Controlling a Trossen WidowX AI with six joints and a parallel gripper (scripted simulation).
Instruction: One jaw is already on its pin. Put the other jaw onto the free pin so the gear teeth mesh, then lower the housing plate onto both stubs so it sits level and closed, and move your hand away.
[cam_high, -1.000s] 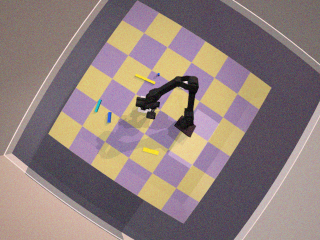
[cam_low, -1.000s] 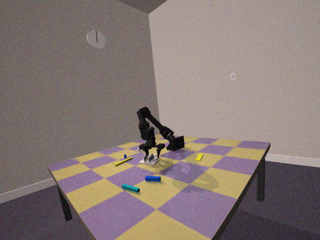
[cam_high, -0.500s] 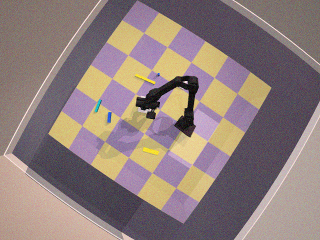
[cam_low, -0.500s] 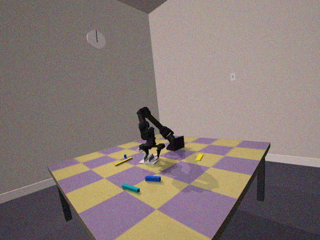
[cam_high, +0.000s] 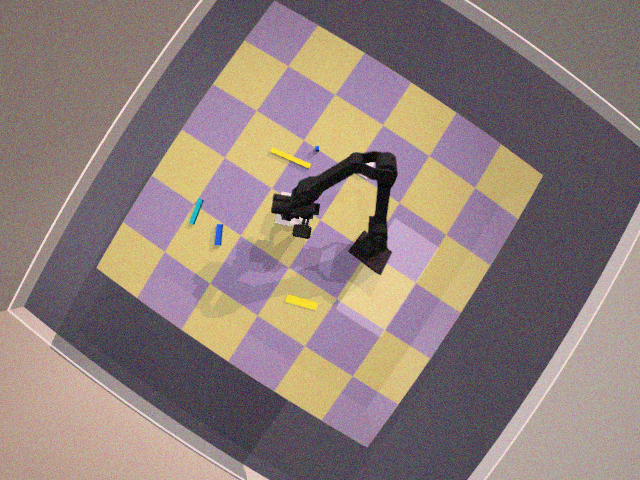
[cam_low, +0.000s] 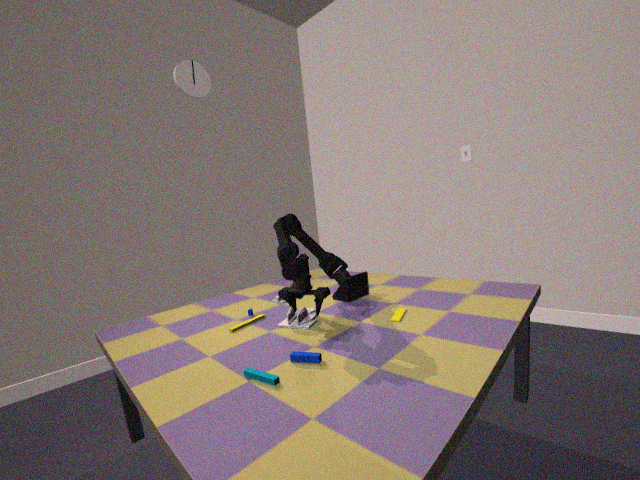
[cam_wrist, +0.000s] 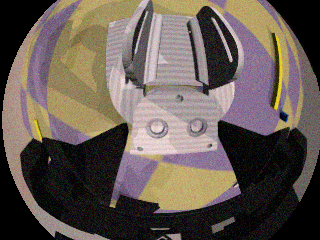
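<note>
Two fingers of the black gripper (cam_high: 296, 215) (cam_low: 303, 317) (cam_wrist: 174, 125) stand wide apart with nothing clamped between them, low on either side of the housing plate (cam_wrist: 175, 142). The arm (cam_high: 330, 178) (cam_low: 310, 241) climbs from its dark base (cam_high: 379, 264) (cam_low: 360, 290), folds over at a high elbow, then drops so the wrist points down above that plate. From the wrist I see it lying across the pale mechanism, looking flat, with a round stub showing in each of its two large holes; I can't tell whether it is fully seated. Both jaws, one (cam_wrist: 139, 47) and its neighbour (cam_wrist: 216, 52), reach out past the plate's far edge, parted from each other; the gear teeth are hidden. On the side of the plate away from the base lie the blue bar (cam_high: 218, 234) (cam_low: 305, 357) and, farther out, the teal one (cam_high: 195, 211) (cam_low: 261, 376).
</note>
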